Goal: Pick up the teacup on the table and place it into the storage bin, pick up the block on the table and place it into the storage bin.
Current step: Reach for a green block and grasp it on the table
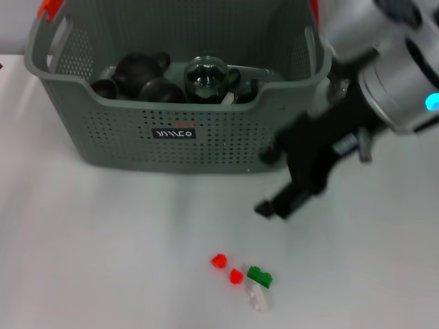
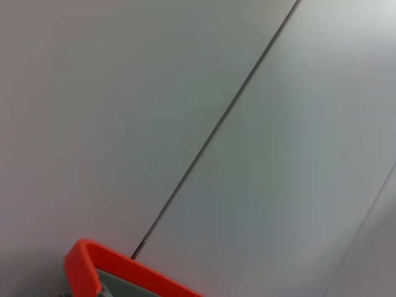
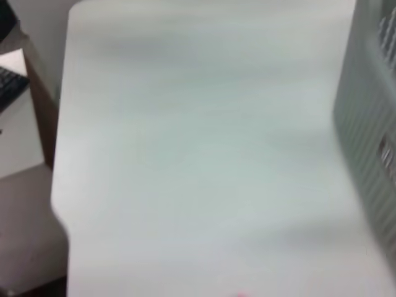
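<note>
The grey-green perforated storage bin (image 1: 137,147) stands at the back of the white table, with an orange clip (image 1: 49,8) at its handle. Inside it lie dark teaware pieces, among them a small dark cup (image 1: 104,88), and a glass pitcher (image 1: 206,77). A green and white block (image 1: 260,286) and two small red pieces (image 1: 219,260) lie on the table in front. My right gripper (image 1: 278,205) hangs above the table just right of the bin's front, above and behind the blocks. The left gripper is out of view.
The left wrist view shows only a wall and one orange clip (image 2: 93,266) of the bin. The right wrist view shows bare table (image 3: 198,154), the bin's wall (image 3: 371,124) and the table's edge with a desk (image 3: 18,142) beyond it.
</note>
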`<state>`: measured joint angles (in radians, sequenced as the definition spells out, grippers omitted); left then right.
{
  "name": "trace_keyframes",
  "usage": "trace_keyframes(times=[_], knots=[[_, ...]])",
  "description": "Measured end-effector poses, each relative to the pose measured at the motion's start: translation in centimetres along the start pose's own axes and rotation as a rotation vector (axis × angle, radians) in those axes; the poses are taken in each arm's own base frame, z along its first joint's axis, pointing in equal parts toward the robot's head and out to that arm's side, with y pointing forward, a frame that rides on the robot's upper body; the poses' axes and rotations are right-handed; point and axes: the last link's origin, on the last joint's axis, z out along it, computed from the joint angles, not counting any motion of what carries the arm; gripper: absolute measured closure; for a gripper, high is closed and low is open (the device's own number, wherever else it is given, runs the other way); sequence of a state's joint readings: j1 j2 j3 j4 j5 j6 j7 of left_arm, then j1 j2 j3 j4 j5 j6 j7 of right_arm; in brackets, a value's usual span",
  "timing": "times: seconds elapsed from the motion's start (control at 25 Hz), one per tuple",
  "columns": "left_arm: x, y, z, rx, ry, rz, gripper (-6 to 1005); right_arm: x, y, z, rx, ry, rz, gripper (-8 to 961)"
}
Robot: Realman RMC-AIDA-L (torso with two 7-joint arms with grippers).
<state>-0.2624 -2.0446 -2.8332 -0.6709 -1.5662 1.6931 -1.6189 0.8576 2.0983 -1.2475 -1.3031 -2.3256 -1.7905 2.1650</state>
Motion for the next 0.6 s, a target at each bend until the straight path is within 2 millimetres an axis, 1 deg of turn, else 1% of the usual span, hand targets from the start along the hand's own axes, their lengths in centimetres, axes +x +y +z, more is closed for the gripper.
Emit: trace_keyframes(times=[0.16,0.36,0.6], knots=[[0.1,-0.1,0.1,0.003,0.000,-0.003,79,2.1,0.7,1.3,-0.043,0.027,0.009,15],[0.0,-0.5,0.2,0.024,0.000,-0.008,79,3.8,1.7,3.5,-0.132,0.074,-0.036,15],[0.0,-0.6,0.3,0.027,-0.003,-0.009,79,4.7,2.1,5.4,-0.124,0.122,-0.090,14]])
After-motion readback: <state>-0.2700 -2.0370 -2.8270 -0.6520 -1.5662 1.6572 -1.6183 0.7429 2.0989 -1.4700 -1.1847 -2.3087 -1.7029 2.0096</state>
